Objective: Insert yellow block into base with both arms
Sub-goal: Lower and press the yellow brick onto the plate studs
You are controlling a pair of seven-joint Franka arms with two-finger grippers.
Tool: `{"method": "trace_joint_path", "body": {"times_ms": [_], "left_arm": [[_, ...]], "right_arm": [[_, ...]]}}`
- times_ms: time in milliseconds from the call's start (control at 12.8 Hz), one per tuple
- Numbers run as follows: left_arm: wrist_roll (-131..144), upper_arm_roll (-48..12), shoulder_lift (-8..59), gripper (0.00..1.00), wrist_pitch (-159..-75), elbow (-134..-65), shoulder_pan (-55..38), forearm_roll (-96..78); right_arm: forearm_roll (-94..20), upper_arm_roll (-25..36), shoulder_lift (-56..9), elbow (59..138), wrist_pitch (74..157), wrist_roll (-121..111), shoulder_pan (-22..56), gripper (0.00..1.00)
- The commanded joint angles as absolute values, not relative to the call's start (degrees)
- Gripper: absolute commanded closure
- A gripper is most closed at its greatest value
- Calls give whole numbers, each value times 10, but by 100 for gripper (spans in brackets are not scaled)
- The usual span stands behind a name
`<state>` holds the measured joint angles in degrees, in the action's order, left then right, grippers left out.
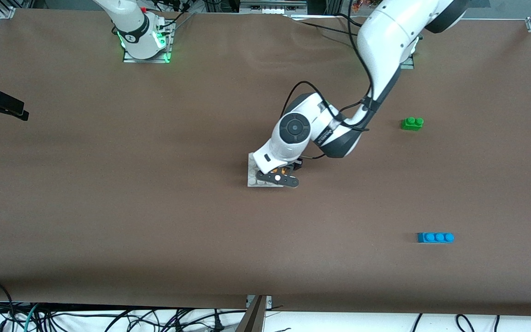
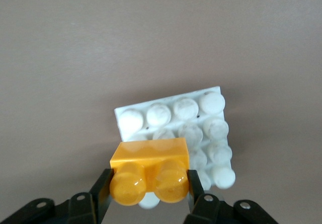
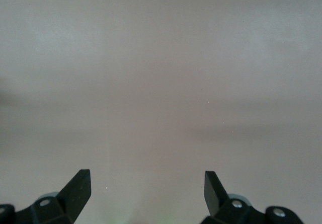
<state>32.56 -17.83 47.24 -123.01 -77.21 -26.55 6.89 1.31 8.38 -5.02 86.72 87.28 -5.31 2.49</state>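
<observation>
Surface: wide brown matte table (image 1: pixel 109 207).
Mid-table: flat white square studded plastic base (image 1: pixel 252 177).
Left arm's end: small green two-stud plastic brick (image 1: pixel 412 123); long blue three-stud plastic brick (image 1: pixel 435 237), nearer the front camera.

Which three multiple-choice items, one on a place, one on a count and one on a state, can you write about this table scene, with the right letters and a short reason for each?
1. Where is the small yellow-orange plastic brick?
A. Over the flat white square studded plate
B. Beside the green two-stud plastic brick
C. On the long blue plastic brick

2. How many studs has the blue brick?
A. Two
B. Three
C. Four

3. How does the left gripper stand?
A. Open over bare table
B. Shut on nothing
C. Shut on the yellow brick

Answers: 1 A, the left wrist view shows the yellow brick above the white plate's studs. 2 B, the front view shows three round studs in a row. 3 C, its jaws press both sides of the yellow brick. The right gripper waits, open, over bare table.
</observation>
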Motion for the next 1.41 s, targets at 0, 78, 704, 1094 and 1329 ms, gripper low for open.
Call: {"method": "trace_joint_path", "body": {"times_ms": [0, 78, 704, 1094, 1329], "left_arm": [[347, -148, 482, 74, -1233, -745, -300, 67], [349, -149, 477, 74, -1231, -745, -301, 69], [396, -148, 482, 73, -1224, -752, -324, 71], [394, -147, 483, 73, -1223, -762, -326, 74], [393, -146, 484, 73, -1223, -762, -328, 74]], "right_arm": [[20, 82, -49, 864, 870, -58, 25, 0], [20, 82, -49, 864, 870, -59, 25, 0], [19, 83, -49, 864, 870, -59, 25, 0], [19, 83, -49, 864, 871, -58, 25, 0], [19, 83, -49, 864, 871, -59, 25, 0]]}}
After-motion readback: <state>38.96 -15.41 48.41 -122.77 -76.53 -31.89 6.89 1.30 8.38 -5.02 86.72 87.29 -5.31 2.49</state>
